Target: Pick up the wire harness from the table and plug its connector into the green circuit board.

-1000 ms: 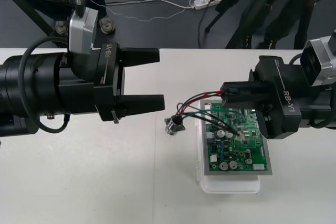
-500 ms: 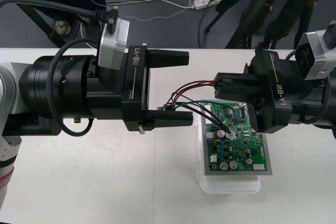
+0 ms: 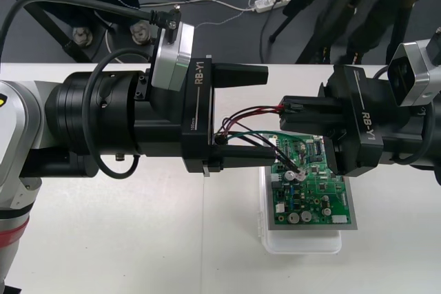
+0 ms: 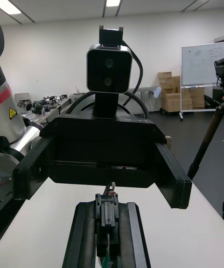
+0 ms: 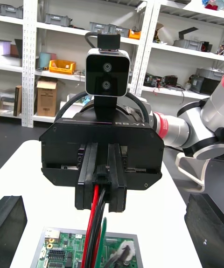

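Right fingers [image 3: 303, 116]: clamped on the harness's black plug [image 3: 286, 107], raised near the far end of the green circuit board [image 3: 310, 191], not plugged in
Left fingers [image 3: 248, 157]: wide apart, one on each side of the wires [image 3: 248, 113]
Key relation: wires run lengthwise from the plug straight into that gap, so the left arm is nearer the loose end; the board lies below the plug, on its white base [image 3: 303, 242] on the bench [image 3: 103, 239]
Writing: "RB-Y1" on the housing behind each pair of fingers

Green board [image 3: 310, 184], white base [image 3: 303, 242], red-black-green wires [image 5: 94, 216]
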Robot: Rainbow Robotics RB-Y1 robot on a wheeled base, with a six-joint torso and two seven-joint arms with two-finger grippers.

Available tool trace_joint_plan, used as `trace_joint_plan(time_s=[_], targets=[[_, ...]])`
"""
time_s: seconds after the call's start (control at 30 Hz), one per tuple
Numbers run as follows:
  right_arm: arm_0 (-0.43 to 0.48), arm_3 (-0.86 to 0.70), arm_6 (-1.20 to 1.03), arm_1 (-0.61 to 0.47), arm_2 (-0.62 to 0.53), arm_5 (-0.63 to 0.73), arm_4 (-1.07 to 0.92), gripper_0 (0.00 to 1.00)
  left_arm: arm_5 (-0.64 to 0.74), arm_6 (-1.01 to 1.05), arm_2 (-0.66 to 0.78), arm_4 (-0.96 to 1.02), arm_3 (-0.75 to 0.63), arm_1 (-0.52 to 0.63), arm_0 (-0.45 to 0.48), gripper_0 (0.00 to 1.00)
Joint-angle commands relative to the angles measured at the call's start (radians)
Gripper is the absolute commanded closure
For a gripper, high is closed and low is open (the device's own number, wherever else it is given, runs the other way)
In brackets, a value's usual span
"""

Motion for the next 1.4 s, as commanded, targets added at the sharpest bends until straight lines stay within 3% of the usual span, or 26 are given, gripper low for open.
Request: trace_joint_plan(time_s=[0.03, 0.2, 0.33, 0.5, 1.13, 1.33, 1.4], targets=[[0.011, -0.038, -0.045, 0.013, -0.015, 0.009, 0.006, 1.00, 0.056, 0.022, -0.023, -0.006, -0.033, -0.017, -0.037, 0.01], [0.013, -0.037, -0.045, 0.013, -0.015, 0.009, 0.007, 1.00, 0.056, 0.025, -0.026, -0.005, -0.033, -0.016, -0.040, 0.16], [0.013, -0.038, -0.043, 0.010, -0.013, 0.008, 0.007, 1.00, 0.056, 0.025, -0.029, -0.005, -0.033, -0.016, -0.040, 0.41], [0.013, -0.038, -0.038, 0.008, -0.012, 0.008, 0.007, 1.00, 0.056, 0.025, -0.029, -0.005, -0.033, -0.017, -0.040, 0.56], [0.010, -0.037, -0.037, 0.010, -0.001, 0.006, 0.007, 1.00, 0.056, 0.052, -0.037, -0.032, -0.033, -0.016, -0.063, 0.61], [0.010, -0.038, -0.037, 0.013, 0.002, 0.006, 0.010, 1.00, 0.058, 0.058, -0.037, -0.034, -0.033, -0.014, -0.063, 0.68], [0.010, -0.038, -0.037, 0.013, 0.002, 0.006, 0.010, 1.00, 0.056, 0.059, -0.037, -0.035, -0.033, -0.010, -0.064, 0.76]])
